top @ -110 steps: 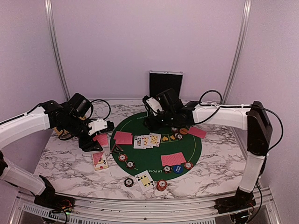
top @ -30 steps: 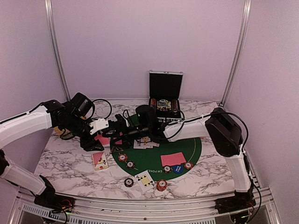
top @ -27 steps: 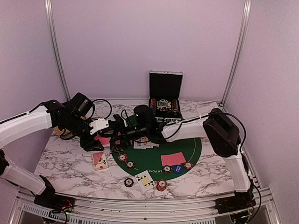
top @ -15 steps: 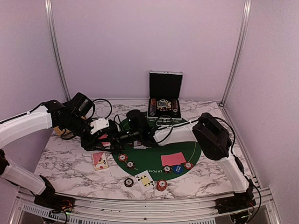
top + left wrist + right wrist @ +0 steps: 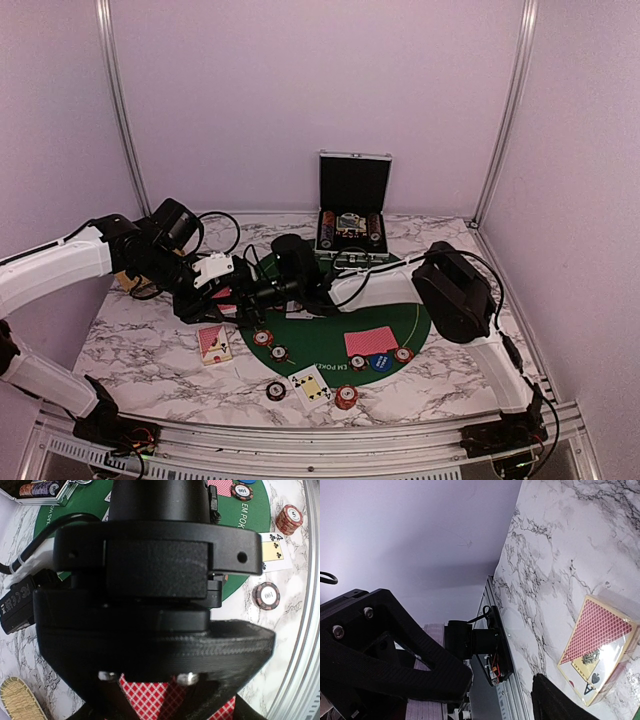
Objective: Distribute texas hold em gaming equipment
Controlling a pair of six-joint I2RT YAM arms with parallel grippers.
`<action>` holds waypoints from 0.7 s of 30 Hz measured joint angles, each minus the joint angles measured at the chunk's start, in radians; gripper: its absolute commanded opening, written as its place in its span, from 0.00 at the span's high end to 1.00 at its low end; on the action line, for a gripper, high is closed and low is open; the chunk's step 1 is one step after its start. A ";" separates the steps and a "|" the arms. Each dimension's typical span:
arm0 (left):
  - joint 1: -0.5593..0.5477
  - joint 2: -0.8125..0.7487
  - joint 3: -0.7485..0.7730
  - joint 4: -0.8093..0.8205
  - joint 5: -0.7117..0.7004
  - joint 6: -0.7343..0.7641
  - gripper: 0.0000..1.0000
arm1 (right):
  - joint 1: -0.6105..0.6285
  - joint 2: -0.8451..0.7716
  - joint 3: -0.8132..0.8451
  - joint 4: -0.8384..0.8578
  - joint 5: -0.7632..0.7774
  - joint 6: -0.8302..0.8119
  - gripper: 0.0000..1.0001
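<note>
My left gripper point(image 5: 218, 292) is shut on a stack of red-backed cards point(image 5: 150, 700) and holds it just above the left edge of the green mat point(image 5: 405, 322). My right arm reaches across the mat. My right gripper point(image 5: 243, 298) sits right against the held cards, and its body point(image 5: 160, 565) fills the left wrist view. In the right wrist view its fingers point(image 5: 550, 700) stand apart with nothing between them. More red-backed cards point(image 5: 370, 341), a blue disc point(image 5: 380, 362) and chips point(image 5: 262, 338) lie on the mat.
A red-backed pack with a face-up ace point(image 5: 213, 342) lies on the marble and shows in the right wrist view point(image 5: 597, 645). A face-up four point(image 5: 310, 385) and chip stacks point(image 5: 345, 397) lie near the front. An open chip case point(image 5: 350, 215) stands at the back. A straw basket point(image 5: 15, 700) lies at the left.
The right arm has swung left from the far side of the mat to my left gripper. Over the last half second it has hardly moved. The left arm has stayed put.
</note>
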 measured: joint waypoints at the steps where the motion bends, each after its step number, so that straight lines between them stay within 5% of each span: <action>1: 0.000 0.000 -0.001 0.000 0.000 0.000 1.00 | 0.000 0.000 -0.003 0.006 -0.001 0.002 0.32; 13: 0.000 -0.001 -0.007 0.000 0.002 0.001 1.00 | -0.018 -0.043 -0.080 0.054 -0.008 0.027 0.37; 21: 0.000 -0.011 -0.030 0.000 0.002 0.004 1.00 | -0.019 -0.050 -0.103 0.075 -0.009 0.040 0.49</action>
